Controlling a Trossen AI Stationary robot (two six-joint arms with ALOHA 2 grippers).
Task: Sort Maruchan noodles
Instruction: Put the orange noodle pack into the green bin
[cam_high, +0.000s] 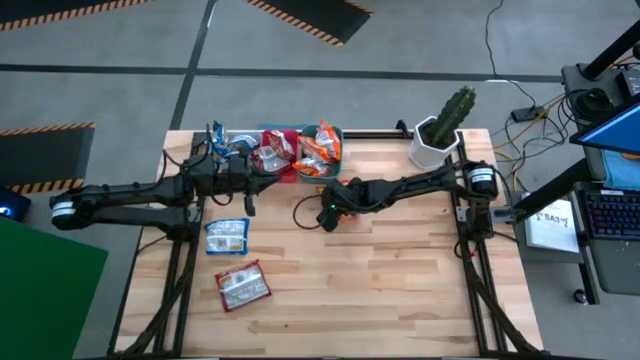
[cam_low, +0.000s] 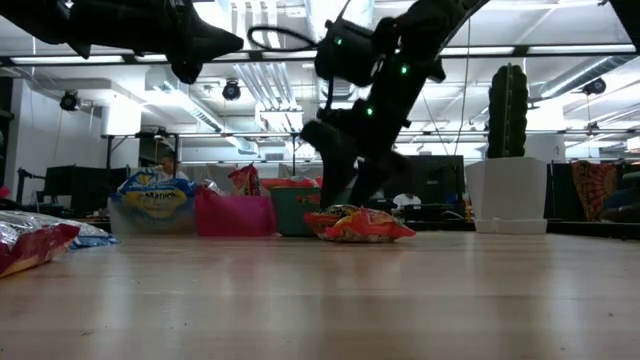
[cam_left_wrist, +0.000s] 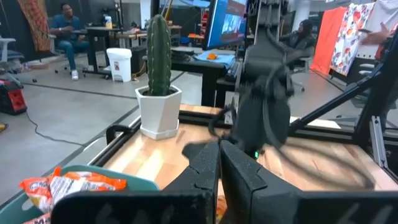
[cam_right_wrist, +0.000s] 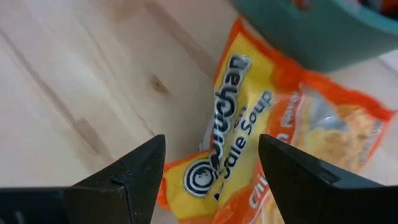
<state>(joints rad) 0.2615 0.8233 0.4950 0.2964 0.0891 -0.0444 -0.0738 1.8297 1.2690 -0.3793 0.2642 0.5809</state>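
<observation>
Though lying flat and loose on the wood, likely to handle as a light, crinkly, slippery thing: orange packet (cam_right_wrist: 249, 155) directly below the right gripper (cam_right_wrist: 211, 168), jaws partly open and empty, one finger to either side of the wrapper. Probably brittle inside, so best pinched across the short width near the middle, not at a sealed end that would fold and slide. Just ahead of those fingertips, the teal bin (cam_high: 322, 170), already holding orange packets (cam_high: 322, 145). Beside it and farther from the right gripper, the red bin (cam_low: 235, 213) with red packets (cam_high: 272, 155), then the clear bin (cam_low: 152, 215) with a blue packet (cam_low: 152, 198). Above that end of the row, the left gripper (cam_left_wrist: 219, 163), clenched tight with nothing seen between its fingers. From the left gripper toward the near edge, still unsorted: a blue packet on the table (cam_high: 227, 236) and a red packet on the table (cam_high: 244, 320).
</observation>
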